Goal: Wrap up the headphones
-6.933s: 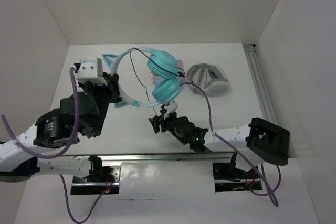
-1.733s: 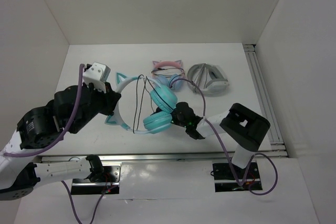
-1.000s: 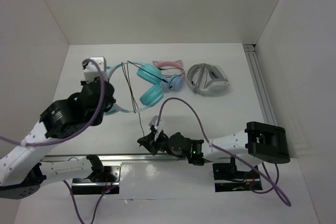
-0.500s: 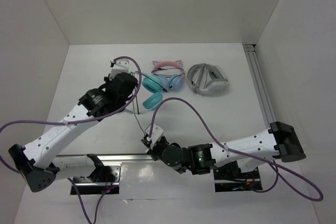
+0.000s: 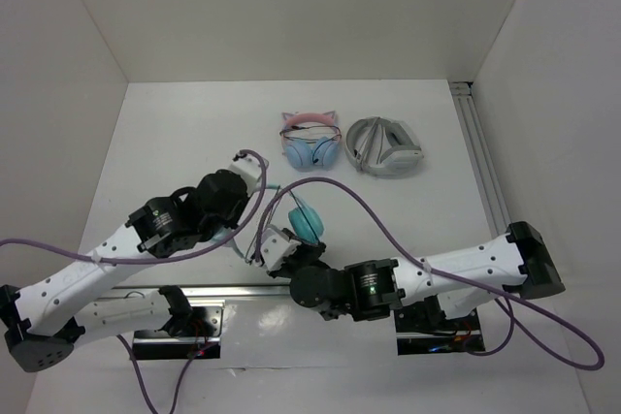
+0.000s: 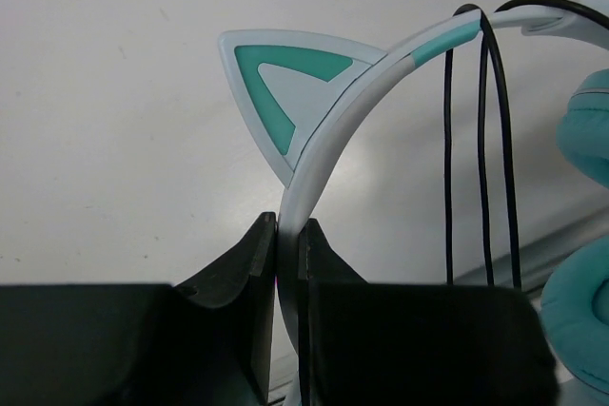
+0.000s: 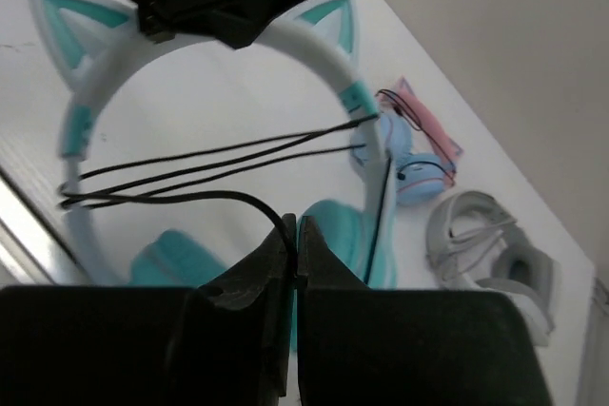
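**Headphones brought to the front edge with the cable still in hand**

The left gripper (image 6: 288, 233) is clamped tight on the headband (image 6: 328, 154), just below one cat ear (image 6: 276, 78). The right gripper (image 7: 293, 235) is pinched shut on the thin cable (image 7: 190, 174), which bends over its fingertips.

A second ago the two arms were far apart. The left one held the headphones (image 5: 306, 223) toward the back of the table (image 5: 165, 133), beside the pink pair (image 5: 310, 138). The right one stood at the front edge with the cable stretched between them. Now the left arm has carried the headphones forward to the middle of the front edge, and the two grippers sit almost together.

Several strands of cable already cross the arch of the headband from side to side. The slack taken up by this move probably feeds the next turn, so the wrapping looks well under way but not finished, since a free length still runs to the right gripper.

The pink pair and the grey pair (image 5: 383, 145) lie untouched at the back.
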Controlling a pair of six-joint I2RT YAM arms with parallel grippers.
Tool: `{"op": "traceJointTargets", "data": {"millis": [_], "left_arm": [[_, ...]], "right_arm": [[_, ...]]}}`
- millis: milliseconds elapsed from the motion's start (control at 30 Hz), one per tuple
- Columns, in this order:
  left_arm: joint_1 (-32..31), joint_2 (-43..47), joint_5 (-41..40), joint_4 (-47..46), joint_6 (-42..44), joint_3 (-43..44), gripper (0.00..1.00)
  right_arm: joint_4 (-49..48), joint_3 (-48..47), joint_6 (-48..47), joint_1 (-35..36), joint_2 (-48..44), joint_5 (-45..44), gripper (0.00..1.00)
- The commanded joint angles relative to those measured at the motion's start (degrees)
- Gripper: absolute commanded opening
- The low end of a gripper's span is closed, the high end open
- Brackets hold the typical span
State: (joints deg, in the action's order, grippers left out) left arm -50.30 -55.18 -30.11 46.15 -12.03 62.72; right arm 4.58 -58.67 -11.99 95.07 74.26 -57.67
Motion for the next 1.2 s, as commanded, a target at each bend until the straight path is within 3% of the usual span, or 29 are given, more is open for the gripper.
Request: {"op": "traceJointTargets", "data": {"millis": [0,200,367,600,767,1000,1167], "left_arm": [[-2.95,-0.98,4.88,0.95,-1.06,-0.14,0.0],[-4.72,-2.13,4.27,3.33,-3.17,-1.28,0.0],[-5.24,-0.9,6.2,3.33,-3.7,-1.28,0.0],[-5.24,-0.8,8.14,4.03,-2.56,-0.23,0.0],[-5.24,-1.86,8.14,4.03,-2.56,-0.23,0.0],[-5.24,-2.48,9.81,4.56,-2.03,1.52,0.0],[-5.24,-2.48,9.81,6.23,-2.03,2.67,0.0]], "right_arm": [[-4.65,-0.13,-10.58,0.47,0.71,-8.59,0.03],[-11.41,0.49,-16.04,-3.56,1.24,-9.13,0.07],[-13.46,2.24,-14.66,-9.1,-0.07,-5.79,0.1],[-13.46,5.06,-12.01,-15.6,-4.99,2.46,0.25],[-8.02,5.06,-8.94,-17.72,-5.53,8.79,0.25],[-1.33,5.59,-4.63,-28.51,-6.58,27.94,0.3],[-1.85,6.12,-4.1,-32.13,-5.97,29.72,0.32]]}}
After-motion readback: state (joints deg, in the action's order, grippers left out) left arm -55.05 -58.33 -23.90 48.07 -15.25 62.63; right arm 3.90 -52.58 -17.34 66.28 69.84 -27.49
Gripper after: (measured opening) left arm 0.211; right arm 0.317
